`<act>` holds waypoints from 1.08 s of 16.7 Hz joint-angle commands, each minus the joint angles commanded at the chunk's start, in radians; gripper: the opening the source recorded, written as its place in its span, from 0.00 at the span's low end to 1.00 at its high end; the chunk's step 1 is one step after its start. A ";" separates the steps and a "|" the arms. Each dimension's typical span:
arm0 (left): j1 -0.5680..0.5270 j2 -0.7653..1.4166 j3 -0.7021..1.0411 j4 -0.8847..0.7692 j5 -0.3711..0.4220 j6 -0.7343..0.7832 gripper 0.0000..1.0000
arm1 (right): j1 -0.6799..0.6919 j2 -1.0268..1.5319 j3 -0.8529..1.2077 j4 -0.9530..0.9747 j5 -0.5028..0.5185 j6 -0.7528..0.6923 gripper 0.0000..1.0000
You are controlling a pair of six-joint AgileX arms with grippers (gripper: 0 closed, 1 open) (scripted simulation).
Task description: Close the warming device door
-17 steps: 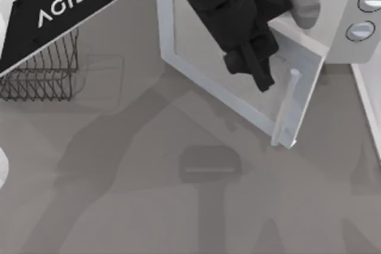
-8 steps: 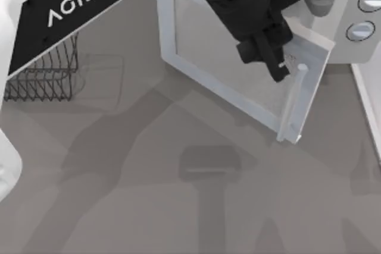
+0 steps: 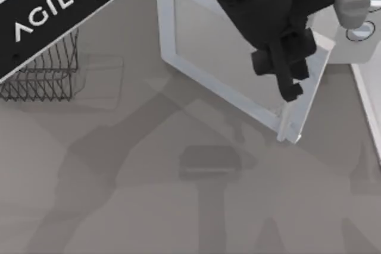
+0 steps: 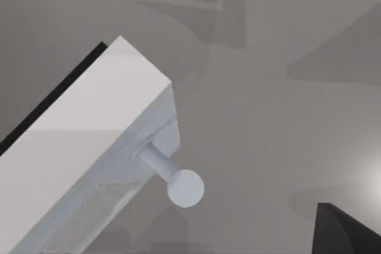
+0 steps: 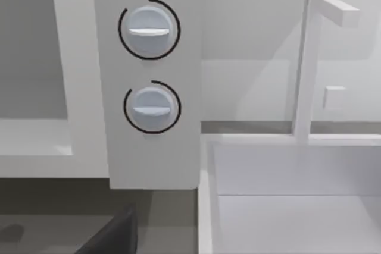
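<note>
The white warming device (image 3: 351,49) stands at the top right, and its two round knobs (image 5: 149,66) face the right wrist view. Its door (image 3: 208,40), a white frame around a grey window, stands swung out over the table. My left gripper (image 3: 290,87) hangs over the door's free edge, right above the bar handle (image 4: 184,187). In the left wrist view the handle's round end sticks out from the door's edge, apart from one dark fingertip (image 4: 339,233). A dark shape (image 5: 113,236) sits at the edge of the right wrist view, below the knob panel.
A dark wire rack (image 3: 44,72) stands at the table's left under my left arm. A white sink (image 5: 286,206) with a faucet (image 5: 309,57) lies right of the warming device. Open grey table spreads in front of the door.
My left arm has swept to the right across the door window, from its middle to the free edge over the handle. The door has barely moved.
</note>
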 joint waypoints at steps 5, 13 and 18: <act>0.017 0.101 0.066 0.029 -0.034 -0.059 0.00 | 0.000 0.000 0.000 0.000 0.000 0.000 1.00; 0.054 0.160 0.075 0.088 -0.062 -0.093 0.00 | 0.000 0.000 0.000 0.000 0.000 0.000 1.00; 0.026 0.208 0.130 0.067 -0.050 -0.101 0.00 | 0.000 0.000 0.000 0.000 0.000 0.000 1.00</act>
